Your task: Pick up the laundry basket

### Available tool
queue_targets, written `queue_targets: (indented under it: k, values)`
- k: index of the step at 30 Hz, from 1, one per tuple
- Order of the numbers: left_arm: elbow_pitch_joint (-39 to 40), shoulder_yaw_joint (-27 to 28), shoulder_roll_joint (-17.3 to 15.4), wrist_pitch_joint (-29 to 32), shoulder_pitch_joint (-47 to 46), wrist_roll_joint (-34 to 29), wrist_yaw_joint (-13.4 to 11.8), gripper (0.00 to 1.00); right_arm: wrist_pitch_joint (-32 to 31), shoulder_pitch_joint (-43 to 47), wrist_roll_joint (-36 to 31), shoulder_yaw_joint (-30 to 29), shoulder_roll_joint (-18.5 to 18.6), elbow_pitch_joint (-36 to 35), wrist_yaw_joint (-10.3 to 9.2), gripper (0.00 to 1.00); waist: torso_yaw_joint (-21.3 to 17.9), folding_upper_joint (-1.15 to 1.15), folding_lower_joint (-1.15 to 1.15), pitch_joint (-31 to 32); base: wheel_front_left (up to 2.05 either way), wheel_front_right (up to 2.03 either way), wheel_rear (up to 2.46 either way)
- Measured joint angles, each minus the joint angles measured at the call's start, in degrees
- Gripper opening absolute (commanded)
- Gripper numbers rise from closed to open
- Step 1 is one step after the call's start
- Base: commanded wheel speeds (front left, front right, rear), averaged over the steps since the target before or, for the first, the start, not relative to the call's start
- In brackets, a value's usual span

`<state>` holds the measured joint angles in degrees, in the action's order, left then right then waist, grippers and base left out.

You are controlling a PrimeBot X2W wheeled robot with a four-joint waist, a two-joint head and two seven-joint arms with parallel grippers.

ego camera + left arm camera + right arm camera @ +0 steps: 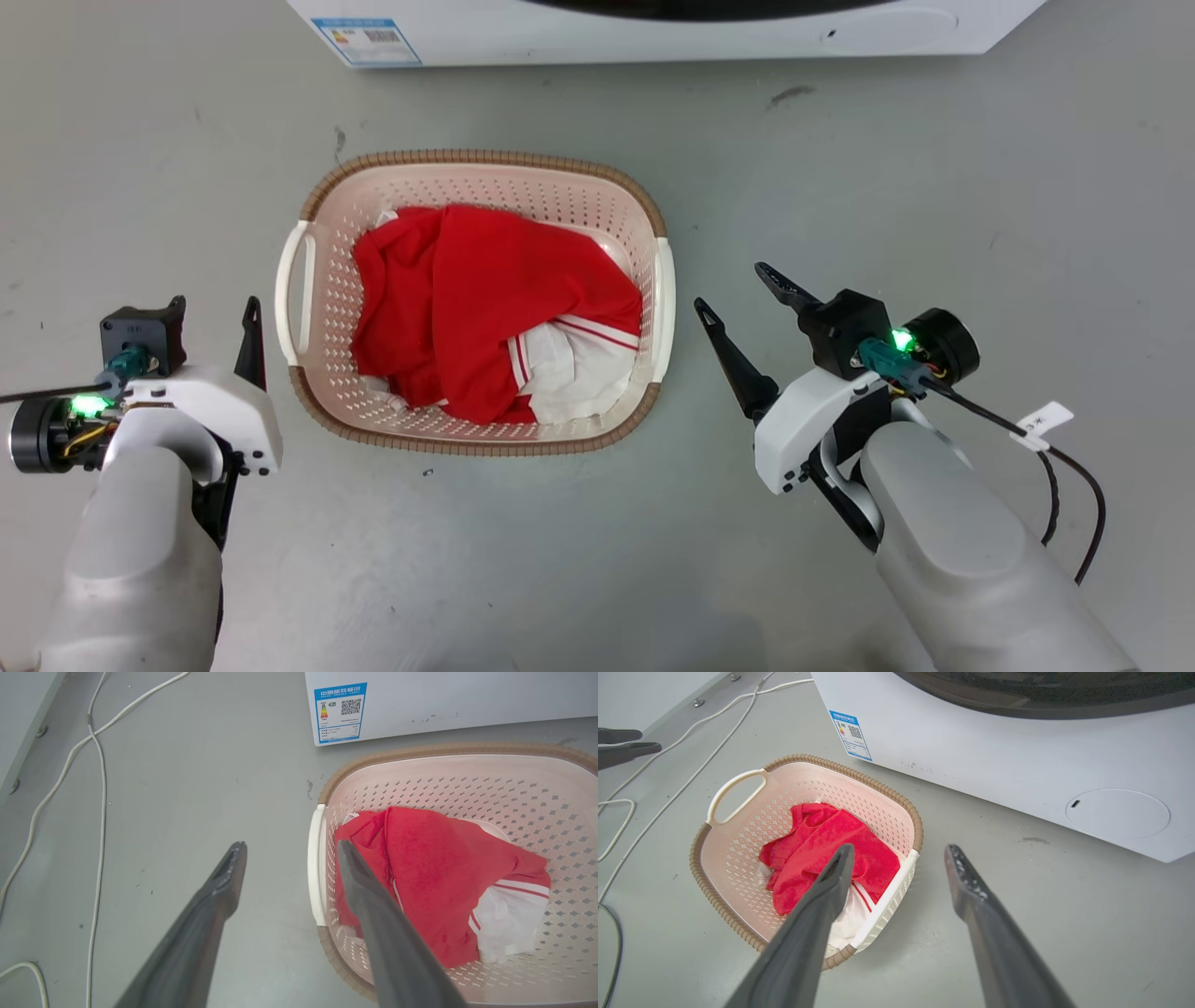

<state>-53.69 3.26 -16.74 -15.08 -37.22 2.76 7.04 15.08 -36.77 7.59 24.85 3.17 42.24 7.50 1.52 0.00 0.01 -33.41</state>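
Flanking laundry basket (485,157), tools (292,845) (731,287) spread, empty

Plenty of bare floor (140,187) on both sides of the laundry basket (485,161), so the 2 white handles (288,294) are easy to reach. The washing machine (653,37) crowds the far side, and white cables (103,812) trail off left.

Grey floor (934,177); on it laundry basket (485,158), white washing machine (653,37), loose white cables (102,826)

Left end effector (290,846) spread — beside laundry basket (420,749).
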Motion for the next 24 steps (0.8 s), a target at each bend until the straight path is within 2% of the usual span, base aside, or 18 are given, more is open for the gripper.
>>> queue_targets:
  k: [13, 24]
  values:
    - [-7.86, -3.13, -0.32, 0.00, -6.25, 0.96, 0.31, 1.00, 0.01, -6.48, 5.67, 6.27, -0.14, 10.38, 0.00, 1.00, 0.52, 0.00, 0.00, -5.40, 0.00, 0.00, 0.00]
    - [-12.17, -6.25, 0.18, 0.00, -11.23, 1.56, 0.36, 1.00, 0.00, -10.34, 11.23, 10.53, -0.23, 13.93, 0.00, 1.00, 1.40, 0.00, -0.01, -9.66, 0.00, 0.00, 0.00]
